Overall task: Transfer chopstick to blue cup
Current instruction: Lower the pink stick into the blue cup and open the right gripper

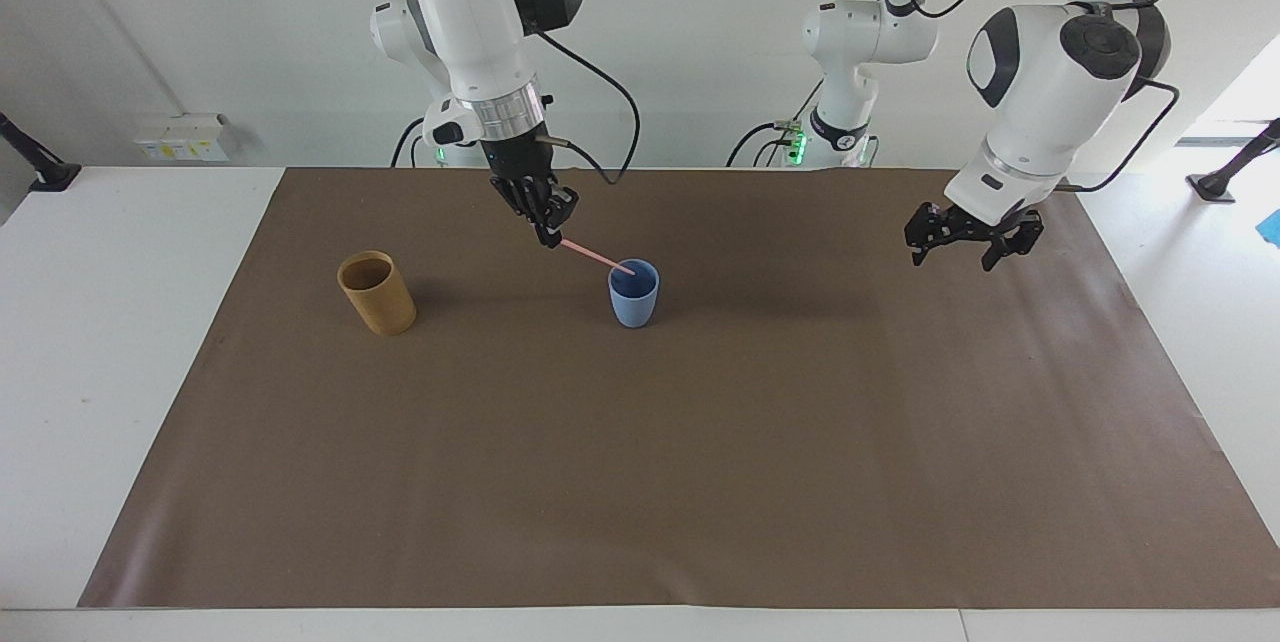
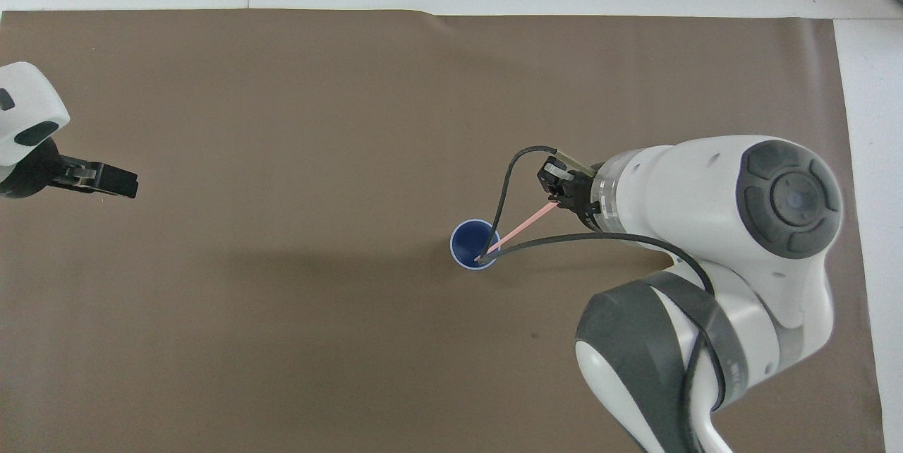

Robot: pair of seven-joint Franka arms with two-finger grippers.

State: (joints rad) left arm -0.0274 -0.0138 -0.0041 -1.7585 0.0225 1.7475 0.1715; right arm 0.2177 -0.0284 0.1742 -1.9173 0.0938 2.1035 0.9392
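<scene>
Clamping one end of the chopstick (image 1: 596, 257), the right gripper (image 1: 548, 234) hangs with jaws pressed together on it, above the brown mat (image 1: 700, 462) just beside the blue cup (image 1: 633, 298). The stick slants down from those jaws toward the left arm's end of the tabletop, its lower tip inside the blue cup's mouth. The tan cup (image 1: 377, 293) stands well apart toward the right arm's end; its contents cannot be made out. The left gripper (image 1: 965, 250) is moving away from the cups, jaws apart, over the mat's other end.
</scene>
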